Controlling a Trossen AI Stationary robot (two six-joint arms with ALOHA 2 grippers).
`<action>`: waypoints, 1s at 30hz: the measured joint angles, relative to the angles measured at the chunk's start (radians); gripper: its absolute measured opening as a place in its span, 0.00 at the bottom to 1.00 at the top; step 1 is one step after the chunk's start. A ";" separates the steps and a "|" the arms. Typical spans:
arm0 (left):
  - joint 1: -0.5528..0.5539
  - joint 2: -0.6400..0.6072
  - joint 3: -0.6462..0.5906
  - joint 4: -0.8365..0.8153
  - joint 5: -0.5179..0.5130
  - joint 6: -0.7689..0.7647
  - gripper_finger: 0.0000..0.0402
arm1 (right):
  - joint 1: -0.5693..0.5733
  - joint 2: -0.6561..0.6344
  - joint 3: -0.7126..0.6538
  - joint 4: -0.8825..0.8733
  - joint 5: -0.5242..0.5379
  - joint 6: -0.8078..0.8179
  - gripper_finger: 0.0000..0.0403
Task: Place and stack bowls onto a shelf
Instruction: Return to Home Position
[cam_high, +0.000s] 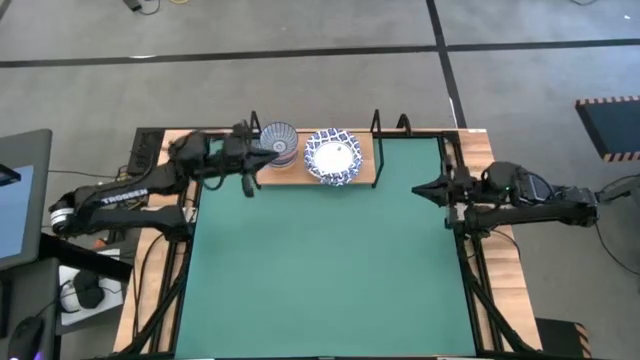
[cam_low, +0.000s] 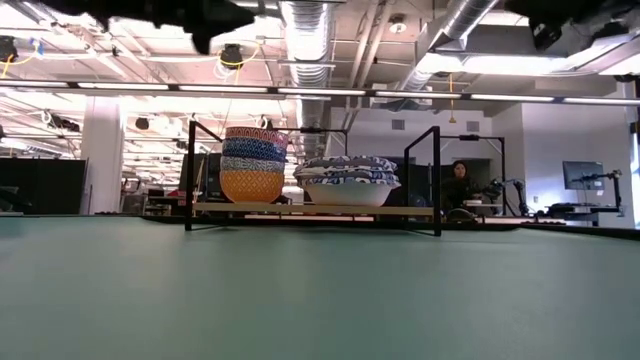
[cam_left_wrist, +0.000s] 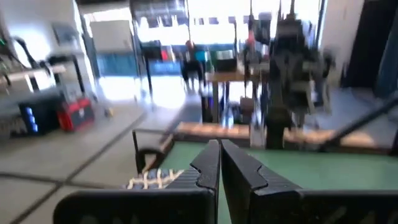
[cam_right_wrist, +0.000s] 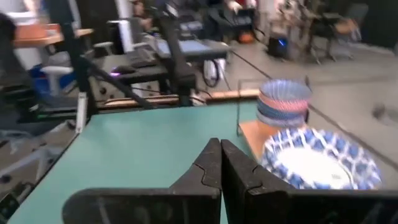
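Note:
Two stacks stand on the light-wood shelf (cam_high: 368, 162) (cam_low: 400, 209) at the mat's far edge. The stack of small bowls (cam_high: 280, 141) (cam_low: 253, 165) (cam_right_wrist: 283, 102) has a dark-blue striped bowl on top and a yellow one at the bottom. The wider white blue-rimmed bowls (cam_high: 334, 157) (cam_low: 350, 180) (cam_right_wrist: 317, 160) stand to its right. My left gripper (cam_high: 266, 152) (cam_left_wrist: 219, 146) is shut and hovers high at the small stack's left side. My right gripper (cam_high: 416, 188) (cam_right_wrist: 219, 144) is shut over the mat's right edge and points left.
The green mat (cam_high: 320, 260) spreads in front of the shelf. Black upright posts (cam_low: 437, 180) stand at the shelf's ends. A screen (cam_high: 20, 200) and a mouse (cam_high: 85, 293) lie left of the table. A person (cam_low: 460, 185) sits in the room behind.

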 joint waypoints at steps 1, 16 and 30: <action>-0.007 -0.030 -0.053 0.064 -0.012 -0.017 0.00 | 0.000 -0.002 0.000 0.003 -0.021 -0.015 0.05; -0.165 -0.302 -0.452 0.324 -0.114 -0.068 0.00 | 0.032 -0.189 -0.260 0.242 -0.144 0.032 0.05; -0.170 -0.507 -0.548 0.186 -0.060 -0.086 0.00 | 0.040 -0.327 -0.356 0.222 -0.165 0.073 0.05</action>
